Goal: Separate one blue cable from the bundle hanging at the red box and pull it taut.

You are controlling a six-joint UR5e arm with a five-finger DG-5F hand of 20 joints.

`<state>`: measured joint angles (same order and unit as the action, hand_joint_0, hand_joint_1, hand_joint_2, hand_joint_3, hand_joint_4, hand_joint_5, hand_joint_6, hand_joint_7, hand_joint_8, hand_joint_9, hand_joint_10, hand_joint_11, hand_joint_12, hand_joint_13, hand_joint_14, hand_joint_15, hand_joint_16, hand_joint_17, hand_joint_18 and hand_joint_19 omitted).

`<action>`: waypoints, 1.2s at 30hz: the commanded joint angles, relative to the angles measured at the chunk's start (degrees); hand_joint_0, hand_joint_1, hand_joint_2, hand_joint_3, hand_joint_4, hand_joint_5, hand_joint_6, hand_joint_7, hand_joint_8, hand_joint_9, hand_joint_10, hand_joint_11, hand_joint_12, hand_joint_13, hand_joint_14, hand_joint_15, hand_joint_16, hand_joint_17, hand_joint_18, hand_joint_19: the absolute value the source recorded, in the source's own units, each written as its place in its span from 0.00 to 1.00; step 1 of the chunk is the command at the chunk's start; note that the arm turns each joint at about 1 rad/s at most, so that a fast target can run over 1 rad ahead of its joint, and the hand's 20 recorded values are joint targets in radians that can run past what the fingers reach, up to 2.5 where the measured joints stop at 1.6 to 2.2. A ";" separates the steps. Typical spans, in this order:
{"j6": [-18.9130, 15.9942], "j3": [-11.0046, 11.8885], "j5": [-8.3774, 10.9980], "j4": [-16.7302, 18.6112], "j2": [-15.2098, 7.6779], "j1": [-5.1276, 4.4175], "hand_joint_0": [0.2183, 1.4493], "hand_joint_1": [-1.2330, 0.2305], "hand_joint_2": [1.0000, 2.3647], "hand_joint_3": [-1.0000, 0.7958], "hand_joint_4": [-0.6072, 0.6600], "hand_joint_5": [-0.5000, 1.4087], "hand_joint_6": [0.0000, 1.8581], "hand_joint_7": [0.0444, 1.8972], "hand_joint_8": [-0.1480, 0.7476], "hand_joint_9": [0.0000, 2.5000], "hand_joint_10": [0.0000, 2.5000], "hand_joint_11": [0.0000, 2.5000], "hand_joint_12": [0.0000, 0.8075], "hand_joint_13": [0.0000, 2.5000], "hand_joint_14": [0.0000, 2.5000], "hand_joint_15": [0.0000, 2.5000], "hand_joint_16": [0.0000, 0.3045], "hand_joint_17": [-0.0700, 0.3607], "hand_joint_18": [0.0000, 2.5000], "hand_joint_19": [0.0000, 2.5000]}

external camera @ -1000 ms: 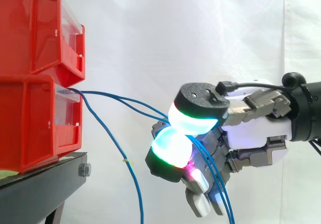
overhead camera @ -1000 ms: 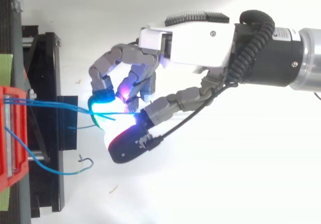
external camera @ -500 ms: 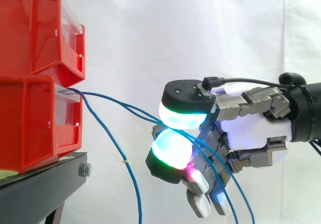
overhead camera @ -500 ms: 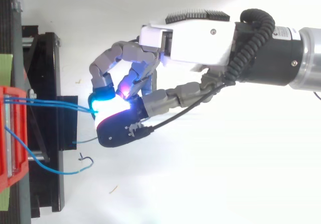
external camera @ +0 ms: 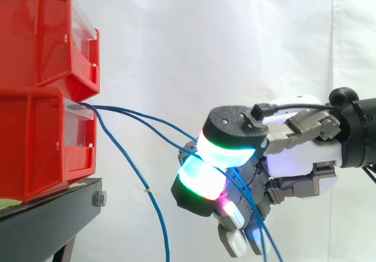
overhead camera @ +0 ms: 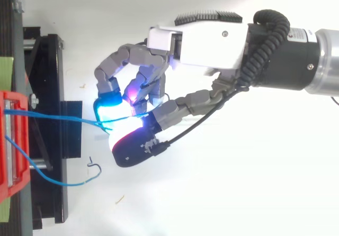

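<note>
I see the arm entering from the right edge of the side view, with its wrist held roughly level. The hand (external camera: pixel 299 156) points towards the red boxes with its palm turned down and slightly forward. In the top view the hand (overhead camera: pixel 206 40) reaches left, and its fingers arch out and curl back under the palm.

The thumb lies on top and one finger sits below it. Their glowing pads (external camera: pixel 202 180) are pressed together and clamp two blue cables (external camera: pixel 117 110) between them. The remaining fingers are curled down beneath the palm.

The blue cables (overhead camera: pixel 53 117) leave the front of the lower red box (external camera: pixel 35 138). They run right and slightly downward to the clamped pads in a nearly straight line. Past the pads they drop along the curled fingers and go out of the bottom edge of the side view.

A third, hanging cable (external camera: pixel 147 190) leaves the same box. It falls in a slack curve, well apart from the hand. The lower red box sits on the black stand (external camera: pixel 47 221), under the upper red box (external camera: pixel 35 33).
</note>
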<state>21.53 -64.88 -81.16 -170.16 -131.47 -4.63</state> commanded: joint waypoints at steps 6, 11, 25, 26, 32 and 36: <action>0.00 -0.16 0.04 0.00 0.08 0.06 0.36 0.25 0.00 0.28 0.56 0.17 0.50 0.61 0.55 0.38 0.01 0.40 0.48 0.41 0.01 0.25 0.17 0.43 0.43 0.22; 0.00 -0.16 0.04 0.00 -0.01 -0.03 0.23 0.30 0.00 0.28 0.58 0.18 0.49 0.58 0.58 0.40 0.01 0.39 0.51 0.42 0.01 0.25 0.18 0.45 0.45 0.22; 0.00 -0.16 0.04 0.00 0.08 0.06 0.25 0.60 0.00 0.28 0.59 0.18 0.46 0.59 0.56 0.41 0.01 0.37 0.48 0.41 0.01 0.26 0.18 0.44 0.43 0.26; 0.00 -0.16 0.04 0.00 -0.01 0.06 0.26 0.62 0.00 0.28 0.59 0.18 0.46 0.59 0.56 0.41 0.01 0.37 0.48 0.41 0.01 0.26 0.18 0.44 0.43 0.26; 0.00 -0.16 0.04 0.00 0.08 0.06 0.33 0.56 0.01 0.33 0.58 0.19 0.45 0.60 0.56 0.42 0.01 0.37 0.47 0.41 0.01 0.26 0.17 0.43 0.42 0.26; 0.00 -0.24 0.04 0.00 0.08 0.06 0.30 0.45 0.01 0.42 0.60 0.18 0.46 0.61 0.58 0.41 0.01 0.37 0.50 0.42 0.01 0.26 0.19 0.46 0.44 0.25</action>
<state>21.53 -65.08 -81.13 -170.16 -131.42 -4.57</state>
